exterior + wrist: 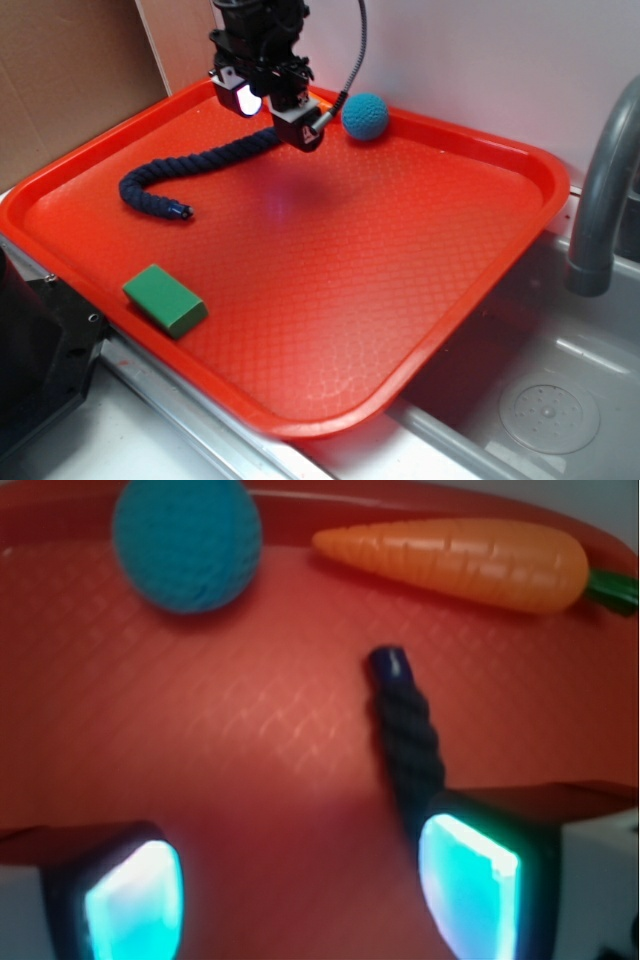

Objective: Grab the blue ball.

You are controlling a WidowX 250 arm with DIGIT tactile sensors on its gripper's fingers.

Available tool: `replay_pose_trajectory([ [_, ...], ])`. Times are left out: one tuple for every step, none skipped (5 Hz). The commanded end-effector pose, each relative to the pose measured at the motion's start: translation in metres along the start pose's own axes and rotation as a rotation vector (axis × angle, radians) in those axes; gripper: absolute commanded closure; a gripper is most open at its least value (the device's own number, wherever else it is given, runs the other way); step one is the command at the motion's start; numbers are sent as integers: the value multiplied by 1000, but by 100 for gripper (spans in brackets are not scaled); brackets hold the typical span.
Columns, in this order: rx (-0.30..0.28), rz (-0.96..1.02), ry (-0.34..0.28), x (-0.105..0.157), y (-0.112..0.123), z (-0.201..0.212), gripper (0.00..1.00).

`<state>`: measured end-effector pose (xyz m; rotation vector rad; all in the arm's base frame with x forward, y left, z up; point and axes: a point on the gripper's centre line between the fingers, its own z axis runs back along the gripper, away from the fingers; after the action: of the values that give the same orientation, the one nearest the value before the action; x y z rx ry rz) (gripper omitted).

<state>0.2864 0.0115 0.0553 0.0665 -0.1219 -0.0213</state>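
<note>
Nothing is grabbed yet: the small bumpy teal-blue ball (365, 116) sits free by the red plastic tray's (300, 415) far rim, while the black gripper (268, 103) hovers spread and empty beside it (above the navy rope (190, 168)).

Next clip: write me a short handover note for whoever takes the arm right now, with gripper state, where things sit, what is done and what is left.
Gripper: open, holding nothing, hanging above the far end of the navy rope.
Blue ball: on the red tray near its far rim, beside the toy carrot, untouched. In the wrist view it sits up and to the left of the fingers.
Green block: near the front left edge, out of the way.
Done: nothing grasped yet.
Left: move over the ball, lower, close, lift.
</note>
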Motion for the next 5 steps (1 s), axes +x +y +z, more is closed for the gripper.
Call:
replay_pose_trajectory([
  [24, -24, -128, 46, -12, 1, 0],
  [-12, -47, -138, 58, -20, -9, 0],
  [-32, -71, -152, 67, -29, -15, 0],
  [0, -62, -138, 73, -32, -25, 0],
  [2, -46, -146, 73, -29, -26, 100],
])
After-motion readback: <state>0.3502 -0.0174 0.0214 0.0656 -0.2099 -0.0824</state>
